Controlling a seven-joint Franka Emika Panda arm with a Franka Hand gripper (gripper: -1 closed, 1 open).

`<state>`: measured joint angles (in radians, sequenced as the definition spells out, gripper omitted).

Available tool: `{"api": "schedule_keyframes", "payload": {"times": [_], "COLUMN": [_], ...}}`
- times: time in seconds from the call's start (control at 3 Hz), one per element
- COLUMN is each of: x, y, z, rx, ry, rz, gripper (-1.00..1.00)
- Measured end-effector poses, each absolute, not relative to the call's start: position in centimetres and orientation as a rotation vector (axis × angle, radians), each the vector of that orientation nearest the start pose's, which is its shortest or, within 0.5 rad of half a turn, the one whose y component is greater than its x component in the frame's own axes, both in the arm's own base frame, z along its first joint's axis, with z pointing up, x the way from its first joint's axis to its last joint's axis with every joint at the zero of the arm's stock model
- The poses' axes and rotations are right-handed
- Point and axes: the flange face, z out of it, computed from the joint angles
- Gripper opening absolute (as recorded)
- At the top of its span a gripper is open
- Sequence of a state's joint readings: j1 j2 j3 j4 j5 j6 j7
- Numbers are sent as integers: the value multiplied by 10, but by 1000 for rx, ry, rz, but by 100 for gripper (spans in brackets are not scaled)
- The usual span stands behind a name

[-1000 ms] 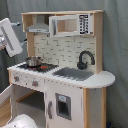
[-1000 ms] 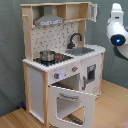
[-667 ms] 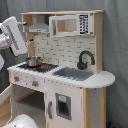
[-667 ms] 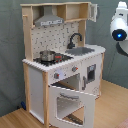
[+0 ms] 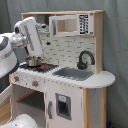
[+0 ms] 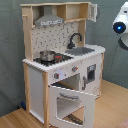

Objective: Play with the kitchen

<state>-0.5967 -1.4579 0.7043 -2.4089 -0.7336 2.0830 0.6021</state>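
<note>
1. Since a second ago my arm [image 5: 27, 35] has swung further into the first exterior view: it was at the first exterior view's left edge and now reaches in front of the upper left of the kitchen [image 5: 75, 75], covering part of the grey hood there.

2. In the first exterior view the kitchen fills most of the frame, standing upright against a grey wall. Its white microwave [image 5: 70, 25] sits in the top shelf, the dotted backsplash [image 5: 62, 50] runs below it, and the black faucet [image 5: 85, 59] curves over the steel sink [image 5: 72, 73]. A small metal pot [image 5: 32, 62] stands on the red-black hob [image 5: 42, 66], just below my arm. My tool is wide open.

3. In the second exterior view the kitchen [image 6: 60, 65] stands on a wooden floor [image 6: 112, 107], with the grey hood [image 6: 49, 21] fully in sight and the pot [image 6: 47, 55] on the hob [image 6: 57, 58]. The oven door [image 6: 72, 102] hangs open, swung out sideways. The faucet [image 6: 75, 39] stands behind the sink [image 6: 80, 50]. Part of my arm [image 6: 120, 25], white with a blue ring, shows at the second exterior view's right edge, well apart from the kitchen.
</note>
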Motion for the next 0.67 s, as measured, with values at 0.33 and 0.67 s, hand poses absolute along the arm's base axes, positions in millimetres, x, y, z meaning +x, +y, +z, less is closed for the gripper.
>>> {"api": "schedule_keyframes", "payload": {"times": [0.33,0.67], "x": [243,265], "y": [156,140], "z": [701,702], "rx": [1438,1437], "ry": [-469,-452], "rz": [1107,1091], "gripper": [100,100]}}
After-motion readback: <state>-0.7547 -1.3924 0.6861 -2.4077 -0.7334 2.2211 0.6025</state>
